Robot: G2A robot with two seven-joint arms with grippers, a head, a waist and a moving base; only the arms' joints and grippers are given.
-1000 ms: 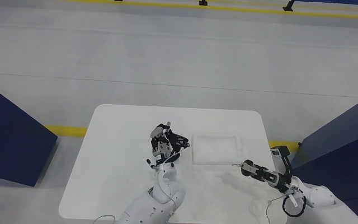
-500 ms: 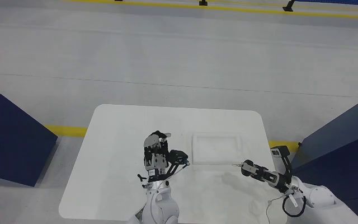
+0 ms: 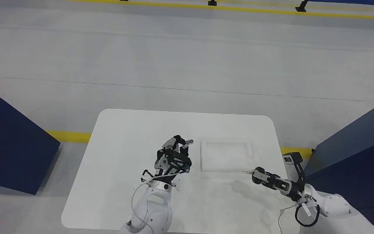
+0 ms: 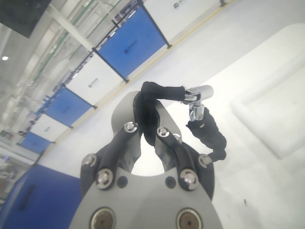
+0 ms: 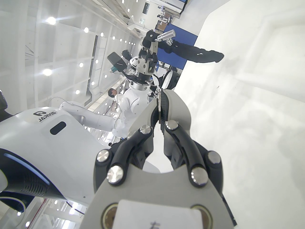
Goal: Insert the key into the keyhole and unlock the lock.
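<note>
Expect a missed insertion: cable lock [image 3: 186,141] at top-view centre pinched only by its limp cable in the left gripper [image 3: 175,153], chrome cylinder [image 4: 202,92] free to swing, key [image 3: 246,172] clamped in the right gripper [image 3: 255,174] at lower right.

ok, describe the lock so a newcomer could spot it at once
Start at the white table and find the left gripper, up in the air beside the shallow white tray. The lock is the black fabric-sleeved cable clamped in it. Its shiny chrome cylinders, joined at a right angle, set it apart from the all-white table and tray.
</note>
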